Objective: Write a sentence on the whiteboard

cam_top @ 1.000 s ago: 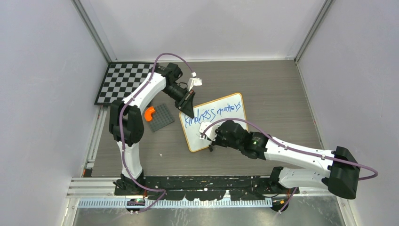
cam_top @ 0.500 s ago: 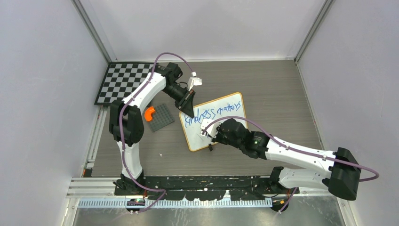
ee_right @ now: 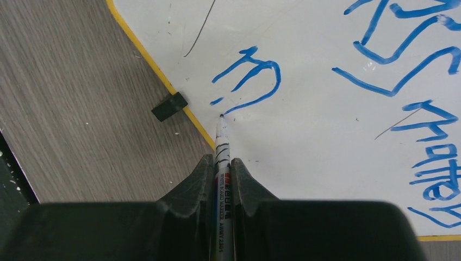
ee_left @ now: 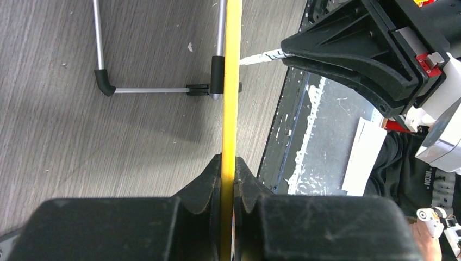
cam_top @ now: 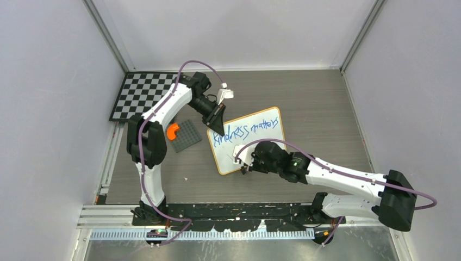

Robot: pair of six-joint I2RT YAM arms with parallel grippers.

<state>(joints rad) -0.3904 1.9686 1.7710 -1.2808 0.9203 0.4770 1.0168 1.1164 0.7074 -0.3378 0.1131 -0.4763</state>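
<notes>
The whiteboard [cam_top: 263, 144] lies tilted on the table, with an orange frame. Blue words of the sentence [cam_top: 247, 129] run along its far side. My left gripper [cam_top: 219, 129] is shut on the board's far-left corner. In the left wrist view the yellow frame edge [ee_left: 232, 81] runs straight between its jaws [ee_left: 228, 163]. My right gripper [cam_top: 244, 163] is shut on a white marker [ee_right: 222, 144]. The marker's tip rests on the whiteboard [ee_right: 310, 136] just below a fresh blue "m" [ee_right: 251, 79], near the board's near-left edge.
A black-and-white checkerboard [cam_top: 140, 95] lies at the far left. A grey studded plate [cam_top: 188, 136] with an orange piece [cam_top: 172, 130] sits left of the board. The board's black foot [ee_right: 169, 106] and wire stand [ee_left: 157, 89] rest on the wood table.
My right gripper and the marker have shifted slightly toward the board's near edge. The left arm and the board have stayed put.
</notes>
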